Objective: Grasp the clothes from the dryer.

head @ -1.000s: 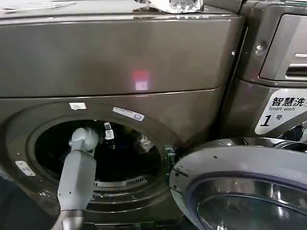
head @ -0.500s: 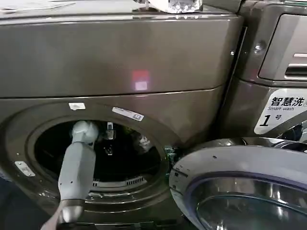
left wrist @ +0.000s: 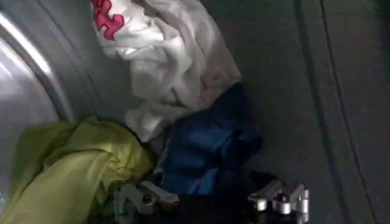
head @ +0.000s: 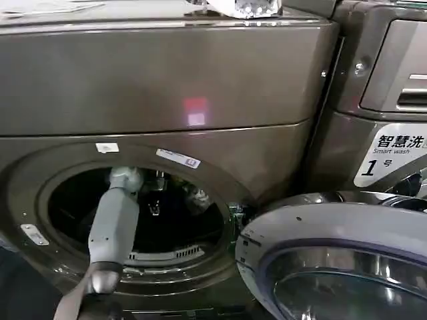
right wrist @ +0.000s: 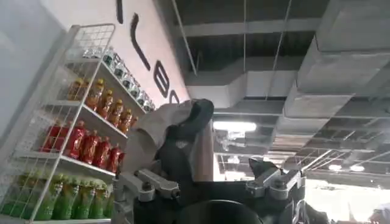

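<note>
The left gripper (left wrist: pixel 210 199) sits inside the dryer (head: pixel 200 80) drum, fingers apart, hovering just over the clothes (left wrist: pixel 183 115): blue at 12 o'clock from it, yellow-green at 9, white beyond. The right gripper (right wrist: pixel 210 185) is spread wide, holding nothing, pointed towards a ceiling and a drinks shelf (right wrist: pixel 79 128)

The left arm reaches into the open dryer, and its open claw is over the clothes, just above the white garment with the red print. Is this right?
One detail is wrong. The left claw, open inside the dryer, is above the dark blue garment, not the white garment with the red print, which lies farther off in the clothes. The left wrist view shows this.
</note>
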Action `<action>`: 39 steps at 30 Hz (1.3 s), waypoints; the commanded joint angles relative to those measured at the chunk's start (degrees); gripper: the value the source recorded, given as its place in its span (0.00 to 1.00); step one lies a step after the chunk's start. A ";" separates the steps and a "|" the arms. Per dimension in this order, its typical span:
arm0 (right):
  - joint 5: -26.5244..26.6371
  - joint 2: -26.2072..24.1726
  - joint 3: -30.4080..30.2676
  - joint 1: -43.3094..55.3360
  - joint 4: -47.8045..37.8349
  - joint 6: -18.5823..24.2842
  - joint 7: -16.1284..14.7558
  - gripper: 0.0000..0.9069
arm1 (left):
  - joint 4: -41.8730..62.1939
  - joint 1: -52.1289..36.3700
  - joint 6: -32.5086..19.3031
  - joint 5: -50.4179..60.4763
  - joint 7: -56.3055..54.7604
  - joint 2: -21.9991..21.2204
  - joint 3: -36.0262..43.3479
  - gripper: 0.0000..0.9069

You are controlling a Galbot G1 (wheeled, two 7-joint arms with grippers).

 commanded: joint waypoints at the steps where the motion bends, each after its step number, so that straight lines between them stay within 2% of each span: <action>1: 0.00 -0.15 0.05 -0.05 -0.09 0.07 -0.01 1.00 | 4.25 -0.75 1.29 2.59 -2.94 0.29 -0.73 1.00; 7: -0.03 -0.03 -0.11 0.00 -0.04 0.11 -0.03 1.00 | 7.18 -2.01 2.40 4.59 -7.38 0.16 -1.01 1.00; 21: -0.04 0.17 0.09 -0.37 -0.05 0.27 -0.08 1.00 | 13.74 -3.66 -1.43 2.93 -11.12 0.27 -1.75 0.98; 22: -0.05 0.19 0.12 -0.42 -0.04 0.29 -0.09 1.00 | 13.79 -3.66 -1.31 3.16 -11.10 0.25 -1.77 0.38; 23: -0.04 0.19 0.15 -0.44 -0.06 0.29 -0.08 1.00 | 13.94 -3.69 -1.33 3.14 -11.30 0.28 -1.77 0.13; 26: -0.04 0.21 0.14 -0.46 -0.08 0.34 -0.07 1.00 | 14.18 -3.78 -1.37 3.21 -11.28 0.35 -1.79 0.00; 39: -0.01 0.12 0.02 -0.31 -0.16 0.38 -0.09 1.00 | 14.25 -4.04 -1.80 2.08 -11.78 0.66 -1.98 0.00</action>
